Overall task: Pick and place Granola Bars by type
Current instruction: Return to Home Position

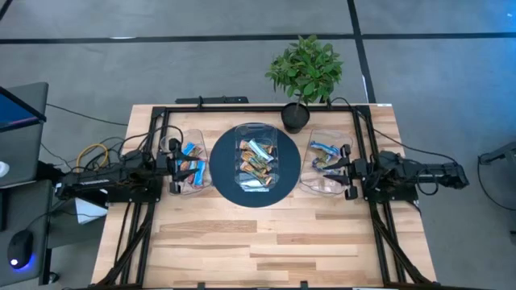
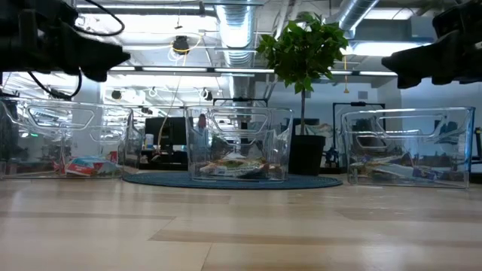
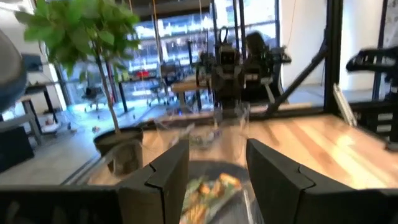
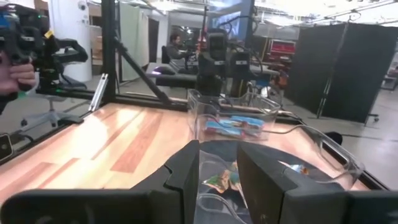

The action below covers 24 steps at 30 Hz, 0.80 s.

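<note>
**Bars in three tubs, both claws empty**

The Granola Bars (image 1: 256,159) all lie inside three clear tubs. The tubs stand in a row across the wooden worktop (image 1: 266,242).

The left tub (image 2: 60,120) holds bars in blue and red wrappers. The middle tub (image 2: 239,128) stands on a round dark blue mat (image 1: 226,189) and holds a little heap of bars in mixed colours. The right tub (image 2: 407,132) holds some bars too, and some of them are blue.

A green plant (image 1: 306,68) in a black pot stands at the far edge of the worktop, behind the tubs.

The left claw (image 3: 217,149) hangs up in the air by the outer side of the left tub. Its two fingers are spread apart and there is nothing between them.

The right claw (image 4: 219,149) hangs the same way by the outer side of the right tub. Its fingers are spread and it holds nothing. Both claws point in toward the middle tub.
</note>
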Available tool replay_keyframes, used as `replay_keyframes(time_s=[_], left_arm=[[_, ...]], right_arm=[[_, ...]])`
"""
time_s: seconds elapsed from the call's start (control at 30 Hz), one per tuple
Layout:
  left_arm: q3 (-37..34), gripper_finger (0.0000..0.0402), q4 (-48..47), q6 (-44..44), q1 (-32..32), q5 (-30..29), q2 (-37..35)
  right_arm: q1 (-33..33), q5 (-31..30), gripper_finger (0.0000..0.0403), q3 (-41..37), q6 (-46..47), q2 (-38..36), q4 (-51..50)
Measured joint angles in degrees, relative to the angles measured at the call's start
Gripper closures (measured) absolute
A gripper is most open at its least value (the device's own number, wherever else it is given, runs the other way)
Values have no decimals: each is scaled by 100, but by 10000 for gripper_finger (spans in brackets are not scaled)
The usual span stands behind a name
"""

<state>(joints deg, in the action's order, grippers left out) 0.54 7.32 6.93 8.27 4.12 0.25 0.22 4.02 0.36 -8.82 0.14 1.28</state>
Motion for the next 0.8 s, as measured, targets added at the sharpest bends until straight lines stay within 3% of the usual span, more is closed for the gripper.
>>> replay_keyframes(time_s=[0.2, 0.37, 0.8], left_arm=[[-2, 246, -545, -70, -4, -408, 7], [-2, 246, -543, -73, -4, -443, 2], [-7, 246, -547, 36, -4, -439, 2]], right_arm=[[103, -212, 301, 0, -63, 0, -32], [103, -548, 301, -2, 84, 0, -35], [123, -541, 301, -4, 85, 283, -37]])
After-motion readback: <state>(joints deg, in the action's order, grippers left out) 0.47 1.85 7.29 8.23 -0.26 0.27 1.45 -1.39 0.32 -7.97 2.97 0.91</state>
